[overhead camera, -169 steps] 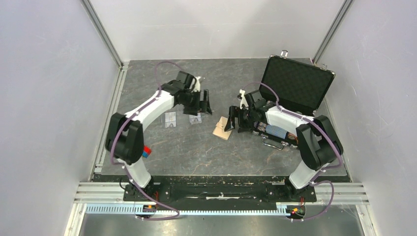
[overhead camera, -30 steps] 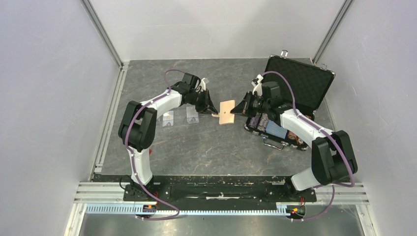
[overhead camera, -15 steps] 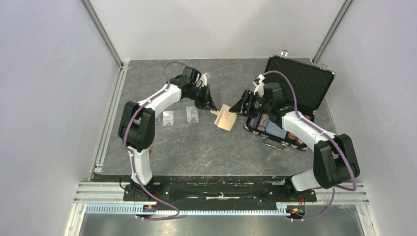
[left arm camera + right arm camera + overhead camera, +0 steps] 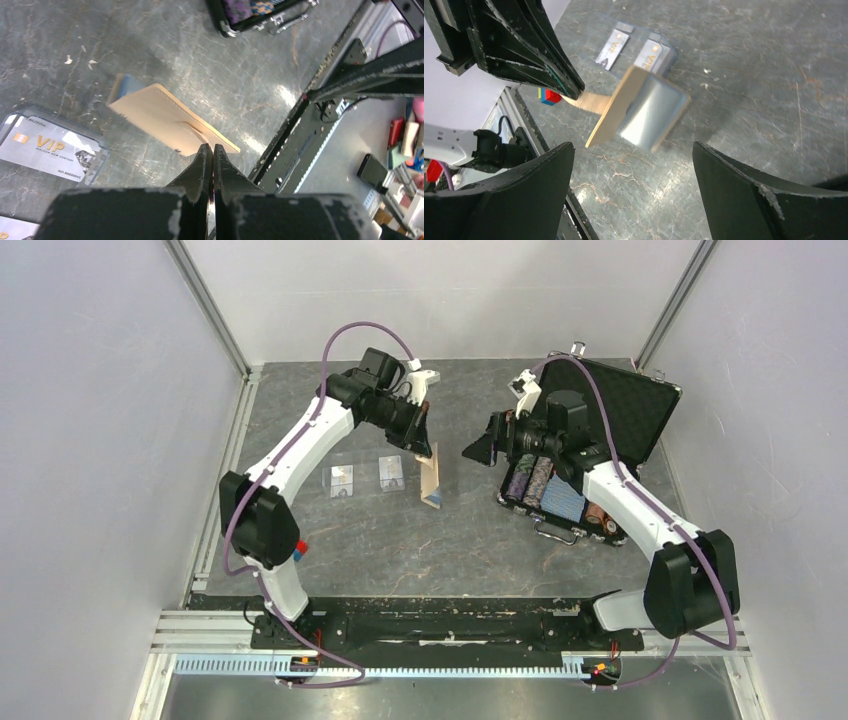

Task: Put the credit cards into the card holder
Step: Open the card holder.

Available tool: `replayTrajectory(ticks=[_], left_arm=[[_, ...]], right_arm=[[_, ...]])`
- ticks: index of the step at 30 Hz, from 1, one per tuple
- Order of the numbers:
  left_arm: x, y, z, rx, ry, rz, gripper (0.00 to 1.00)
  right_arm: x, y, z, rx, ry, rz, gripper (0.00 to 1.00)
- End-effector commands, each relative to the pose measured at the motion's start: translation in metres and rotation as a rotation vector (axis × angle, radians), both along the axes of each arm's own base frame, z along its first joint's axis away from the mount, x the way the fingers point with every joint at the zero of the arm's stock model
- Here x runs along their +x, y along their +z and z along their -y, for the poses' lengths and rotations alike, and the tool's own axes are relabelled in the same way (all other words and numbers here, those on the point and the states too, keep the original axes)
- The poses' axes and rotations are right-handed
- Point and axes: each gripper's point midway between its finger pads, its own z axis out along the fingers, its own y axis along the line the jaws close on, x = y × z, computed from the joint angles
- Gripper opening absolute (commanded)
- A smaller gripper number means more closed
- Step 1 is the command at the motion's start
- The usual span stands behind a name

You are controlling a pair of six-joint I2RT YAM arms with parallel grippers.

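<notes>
Left fingers [image 4: 202, 167]: pinched shut on tab of card holder [image 4: 160, 115].
Right fingers [image 4: 524, 195]: wide apart, empty, beside card holder.
Credit cards [image 4: 342, 480]: left of card holder.

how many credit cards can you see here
2. One credit card lies flat on the table; the other credit card lies beside it, nearer the card holder, which the left gripper holds up by its tab. More could hide inside the holder.

In the right wrist view the card holder [image 4: 644, 112] is blurred — pockets unreadable; the left wrist view's corner crops one credit card [image 4: 7, 234].
</notes>
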Motion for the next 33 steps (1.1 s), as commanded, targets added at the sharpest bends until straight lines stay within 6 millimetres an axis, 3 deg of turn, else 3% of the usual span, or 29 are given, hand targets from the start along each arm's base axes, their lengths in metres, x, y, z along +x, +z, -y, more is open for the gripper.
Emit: replayTrajectory(ticks=[1, 5, 12, 19, 25, 33], left_arm=[[-0.028, 0.041, 0.005, -0.089, -0.169, 0.091, 0.02], [-0.047, 0.055, 0.016, -0.154, -0.245, 0.069, 0.02], [-0.076, 0.078, 0.036, -0.27, -0.351, 0.016, 0.02], [-0.087, 0.094, 0.044, -0.324, -0.392, 0.008, 0.02], [-0.088, 0.096, 0.043, -0.323, -0.392, 0.017, 0.02], [-0.09, 0.089, 0.038, -0.298, -0.374, 0.014, 0.02]], right_arm=[[0.004, 0.044, -0.015, 0.064, 0.135, 0.185, 0.91], [-0.002, 0.064, -0.029, 0.181, 0.207, 0.208, 0.92], [-0.023, 0.077, -0.043, 0.343, 0.318, 0.197, 0.92], [-0.052, 0.064, -0.055, 0.399, 0.429, 0.136, 0.88], [-0.075, 0.062, -0.055, 0.449, 0.52, 0.091, 0.77], [-0.082, 0.046, -0.052, 0.383, 0.54, 0.042, 0.7]])
